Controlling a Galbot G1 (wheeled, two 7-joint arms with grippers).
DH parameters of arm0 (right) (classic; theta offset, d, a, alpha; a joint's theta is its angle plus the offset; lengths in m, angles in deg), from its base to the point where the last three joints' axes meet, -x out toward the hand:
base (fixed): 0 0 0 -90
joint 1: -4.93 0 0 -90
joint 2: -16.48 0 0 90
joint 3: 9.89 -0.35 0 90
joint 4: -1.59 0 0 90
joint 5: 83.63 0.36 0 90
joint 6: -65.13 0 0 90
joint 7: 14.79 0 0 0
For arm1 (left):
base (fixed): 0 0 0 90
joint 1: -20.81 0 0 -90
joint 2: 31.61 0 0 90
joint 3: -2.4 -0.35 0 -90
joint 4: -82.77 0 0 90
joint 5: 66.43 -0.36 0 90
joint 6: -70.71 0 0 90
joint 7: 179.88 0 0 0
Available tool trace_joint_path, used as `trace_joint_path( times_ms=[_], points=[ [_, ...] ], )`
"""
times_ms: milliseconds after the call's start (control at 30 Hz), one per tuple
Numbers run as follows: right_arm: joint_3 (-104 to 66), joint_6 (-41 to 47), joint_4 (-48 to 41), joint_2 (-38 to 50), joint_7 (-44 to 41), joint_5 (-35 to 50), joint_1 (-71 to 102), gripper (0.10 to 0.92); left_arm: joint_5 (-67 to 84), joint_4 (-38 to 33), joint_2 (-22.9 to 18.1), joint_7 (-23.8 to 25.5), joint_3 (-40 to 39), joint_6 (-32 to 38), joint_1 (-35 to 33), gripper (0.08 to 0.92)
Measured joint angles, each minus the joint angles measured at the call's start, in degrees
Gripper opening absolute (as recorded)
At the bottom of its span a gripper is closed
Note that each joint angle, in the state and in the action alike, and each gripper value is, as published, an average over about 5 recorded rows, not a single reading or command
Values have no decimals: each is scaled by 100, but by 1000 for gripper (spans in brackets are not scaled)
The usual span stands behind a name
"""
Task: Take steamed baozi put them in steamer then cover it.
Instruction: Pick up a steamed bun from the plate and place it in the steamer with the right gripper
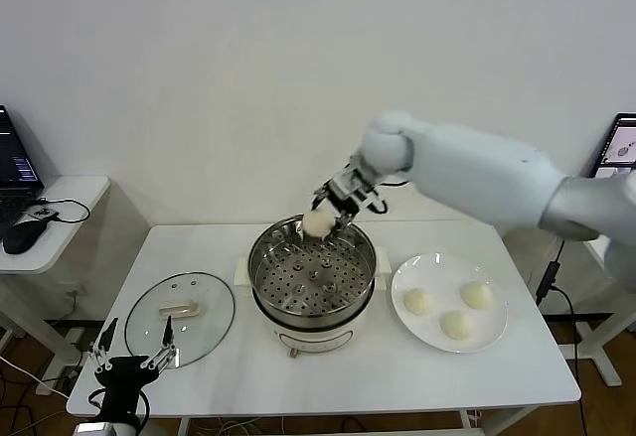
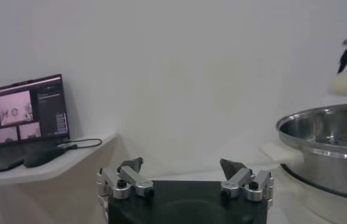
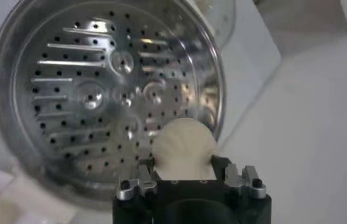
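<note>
My right gripper (image 1: 328,216) is shut on a cream-white baozi (image 1: 318,222) and holds it above the far rim of the steamer (image 1: 364,262). In the right wrist view the baozi (image 3: 182,146) sits between the fingers over the edge of the perforated tray (image 3: 100,103), which holds no bun. Three more baozi (image 1: 418,301) (image 1: 477,295) (image 1: 457,325) lie on the white plate (image 1: 417,269) to the right of the steamer. The glass cover (image 1: 181,317) with its cream handle lies flat on the table to the left of the steamer. My left gripper (image 1: 132,342) is open at the table's front left corner.
A side desk (image 1: 70,196) with a laptop and a mouse stands to the left of the table. In the left wrist view the steamer's wall (image 2: 325,152) shows to one side and the laptop (image 2: 28,112) on the other. A second screen (image 1: 618,148) is at the far right.
</note>
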Motion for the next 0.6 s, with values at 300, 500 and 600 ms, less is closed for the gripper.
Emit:
trace_joint_path(
  times_ms=[300,500,600],
  points=[
    [34,-727,-507,-336,319,-936,298,605,8,23,-12,0,-3,6,23,823],
    [22,-1045,-754,-444,473,-1359,459,611,-1,1,-26,0,-21,4,34,823],
    [-3,-1171,-845,-494,546,-1525,533,625,-6,-10,-35,1,-30,-1,39,823]
  ],
)
